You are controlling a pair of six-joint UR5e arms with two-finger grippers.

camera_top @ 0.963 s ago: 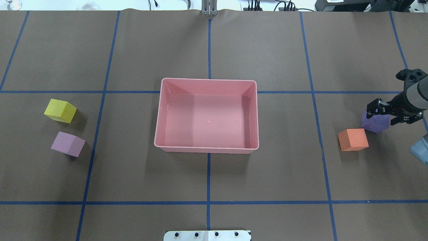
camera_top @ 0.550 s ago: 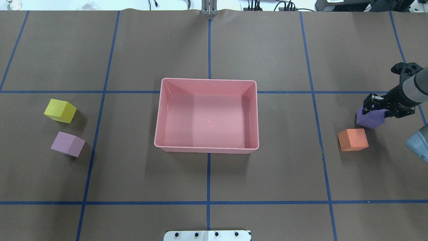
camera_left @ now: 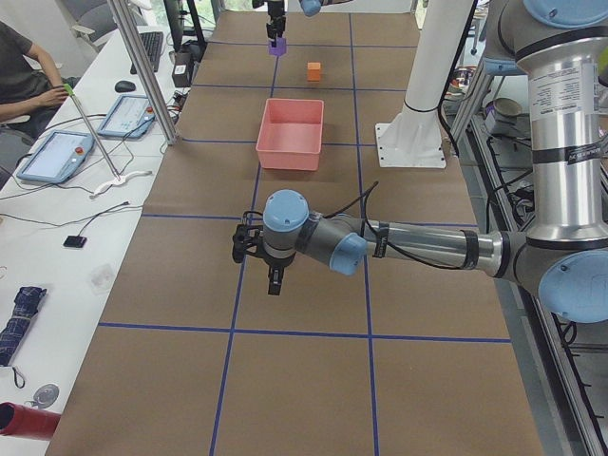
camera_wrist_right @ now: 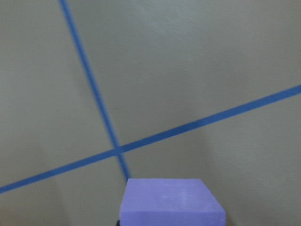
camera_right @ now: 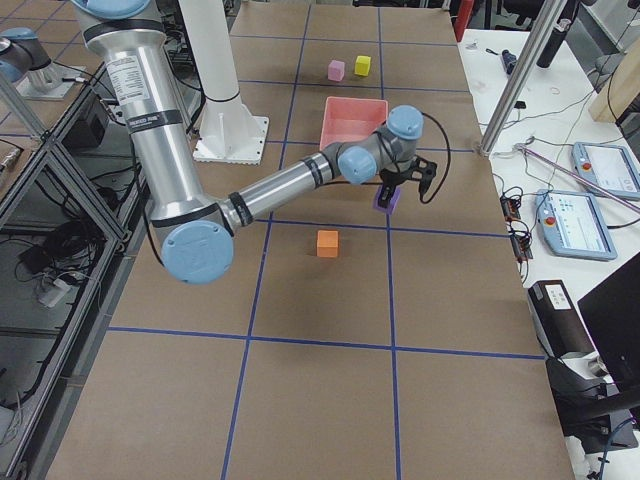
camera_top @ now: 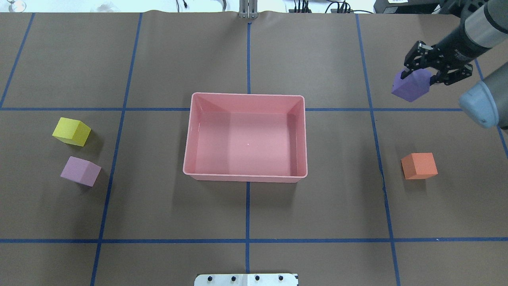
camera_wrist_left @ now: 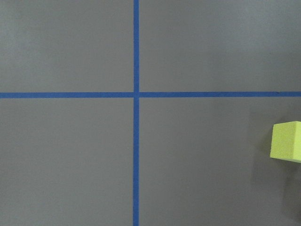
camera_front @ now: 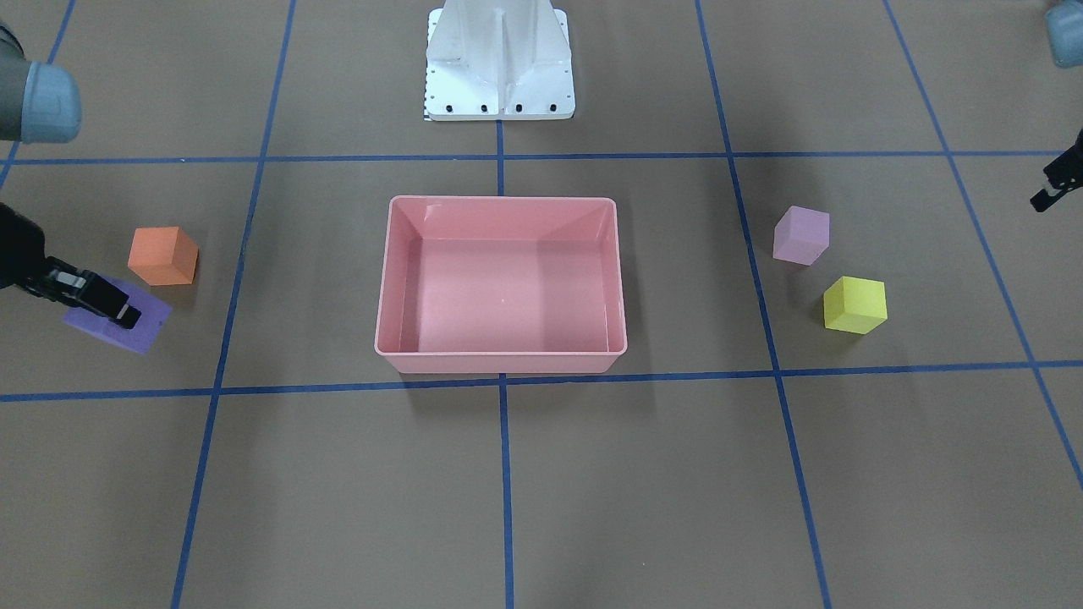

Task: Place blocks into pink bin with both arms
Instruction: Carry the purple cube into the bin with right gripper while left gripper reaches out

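Purple foam is clamped between the fingers of my right gripper (camera_top: 420,76). It holds the purple block (camera_top: 410,88) tilted and off the table. In the overhead view the block hangs to the right of the bin (camera_top: 248,95), out past its far right corner. Between the block and the bin's right rim lie a stretch of brown paper (camera_top: 341,139) and one blue tape line (camera_top: 373,131).

The orange block (camera_top: 419,165) rests flat on the paper on the same side. It is well apart from my right gripper and closer to my base.

The bin sits at the table's middle, astride the centre tape line, with its long rims running across the table. Paper lies open on all four sides of it.

On my left, the yellow block (camera_top: 72,131) and the lilac block (camera_top: 81,171) sit near each other without touching. They are well apart from the bin's left rim, and a tape line runs between them and it.

My left gripper (camera_front: 1056,184) hangs further out than those two, at the table's left end. Only its edge shows in the front view. My left wrist camera shows a tape crossing below and the yellow block at the frame's right edge. I cannot tell how the left jaws stand.
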